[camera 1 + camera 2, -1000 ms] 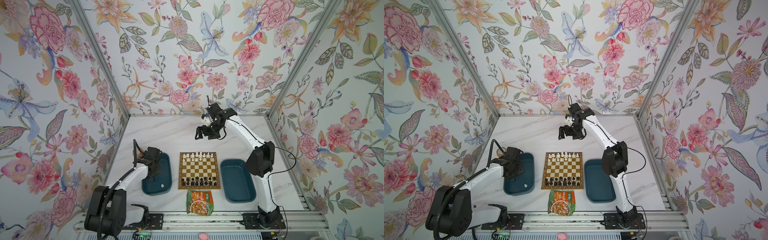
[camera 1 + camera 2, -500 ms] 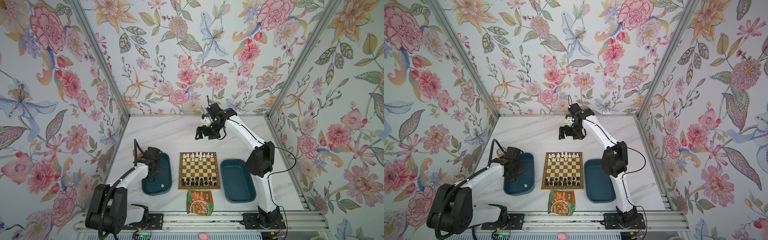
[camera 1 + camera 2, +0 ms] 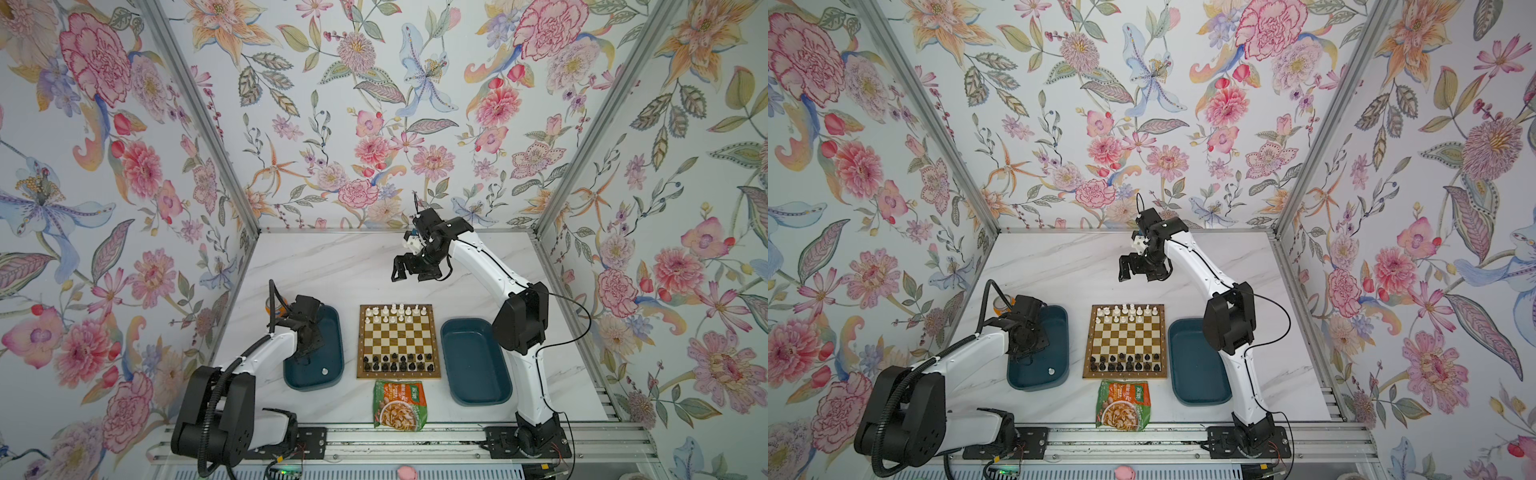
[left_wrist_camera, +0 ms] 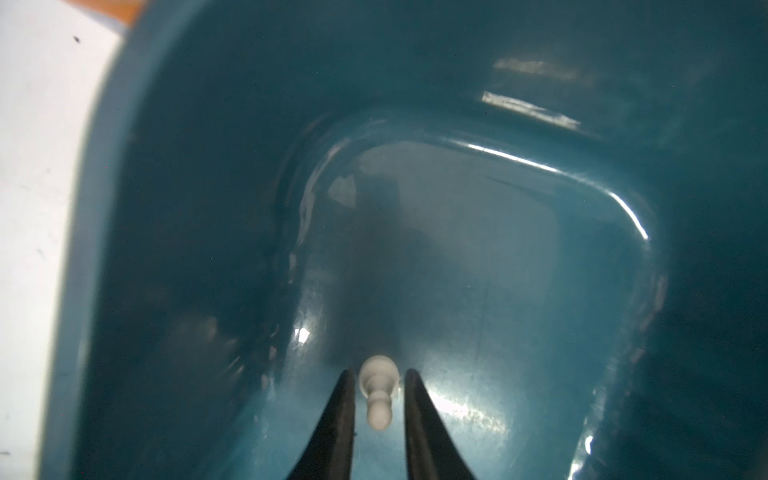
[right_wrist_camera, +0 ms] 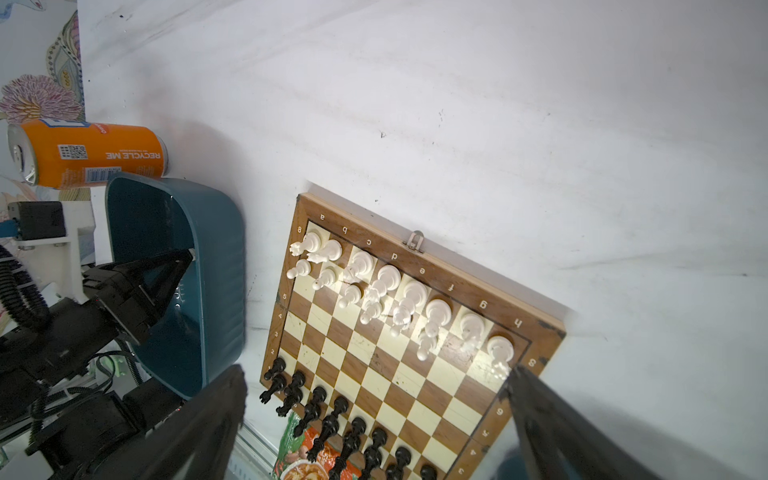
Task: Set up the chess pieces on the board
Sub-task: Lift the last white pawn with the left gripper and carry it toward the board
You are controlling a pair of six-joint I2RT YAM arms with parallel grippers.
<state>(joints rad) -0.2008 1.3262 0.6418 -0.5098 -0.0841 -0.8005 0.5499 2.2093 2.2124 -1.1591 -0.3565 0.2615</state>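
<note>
Barely anything has shifted over the last second. Both arms sit about where they were, the left one parked low in its tray.

Nearest the robot's base, a snack packet [image 3: 399, 405] lies flat on the table [image 3: 332, 266], right up against the near edge of the board [image 3: 398, 345]. The left tray [image 3: 338, 332] and right tray [image 3: 473, 365] flank the board, one on each side.

The left gripper [image 4: 379, 374] is down inside the left tray. In the wrist view a white pawn [image 4: 377, 392] sits on the tray floor between the two black fingers [image 4: 338, 415]. They're drawn in close on either side of its base, but honestly I can't tell if they're actually pinching it or just a hair off. A second white pawn [image 3: 324, 371] sits toward the tray's near right corner, clear of the gripper.

On the board, the black pieces [image 3: 399, 362] fill the two near rows and the white pieces [image 3: 399, 313] stand along the far side. The white pawn row looks short toward the right.

An orange can [image 5: 91, 153] stands just beside the left tray's far left corner. Farthest back, the right gripper [image 3: 406, 279] hangs over the table beyond the board, spread wide with nothing in it.
</note>
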